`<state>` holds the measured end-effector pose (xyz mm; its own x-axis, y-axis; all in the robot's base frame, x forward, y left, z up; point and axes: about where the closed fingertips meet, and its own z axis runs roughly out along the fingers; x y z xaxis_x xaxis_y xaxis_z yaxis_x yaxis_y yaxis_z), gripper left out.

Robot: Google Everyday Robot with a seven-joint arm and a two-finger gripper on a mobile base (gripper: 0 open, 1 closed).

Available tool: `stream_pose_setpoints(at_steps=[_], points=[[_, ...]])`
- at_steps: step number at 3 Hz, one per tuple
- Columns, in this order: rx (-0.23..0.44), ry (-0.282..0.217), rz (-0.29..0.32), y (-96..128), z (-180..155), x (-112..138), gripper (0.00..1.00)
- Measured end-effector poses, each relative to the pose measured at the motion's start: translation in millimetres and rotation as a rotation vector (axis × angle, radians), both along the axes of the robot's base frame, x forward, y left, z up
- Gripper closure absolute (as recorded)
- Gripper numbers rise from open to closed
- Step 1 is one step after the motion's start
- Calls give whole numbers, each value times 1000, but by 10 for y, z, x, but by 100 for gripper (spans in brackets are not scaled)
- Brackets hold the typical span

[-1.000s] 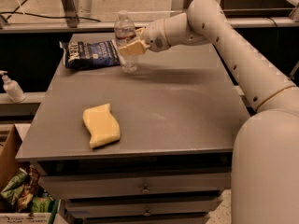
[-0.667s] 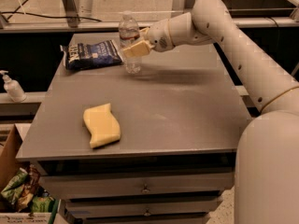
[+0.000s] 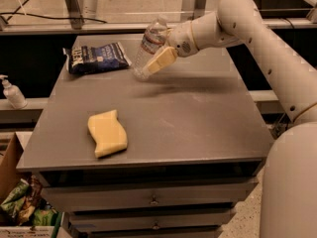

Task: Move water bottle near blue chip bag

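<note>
The water bottle point(image 3: 149, 47) is clear ribbed plastic with a white label band. It stands tilted, its top leaning right, with its base on the grey table point(image 3: 198, 118) just right of the blue chip bag point(image 3: 95, 57). The bag lies flat at the table's far left corner. My gripper point(image 3: 156, 58) reaches in from the right and sits against the bottle's body, one tan finger point(image 3: 159, 61) lying across its front.
A yellow wavy sponge point(image 3: 107, 133) lies on the table's front left. A small white pump bottle point(image 3: 12, 92) stands on a ledge to the left. A box with snack bags point(image 3: 22, 202) sits on the floor at lower left. Drawers are below the tabletop.
The gripper and bottle have shifted a little to the right, and the bottle now leans over instead of standing upright. The bag and sponge have not moved.
</note>
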<state>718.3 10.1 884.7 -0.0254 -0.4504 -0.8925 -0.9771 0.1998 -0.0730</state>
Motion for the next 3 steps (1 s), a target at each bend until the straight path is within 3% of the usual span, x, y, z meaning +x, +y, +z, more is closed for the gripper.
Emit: stream_pose_setpoints(at_steps=[2,3], points=[[-25,8,4,-102,-7,-71,0],[-38,14,47,39,-12,-165,0]])
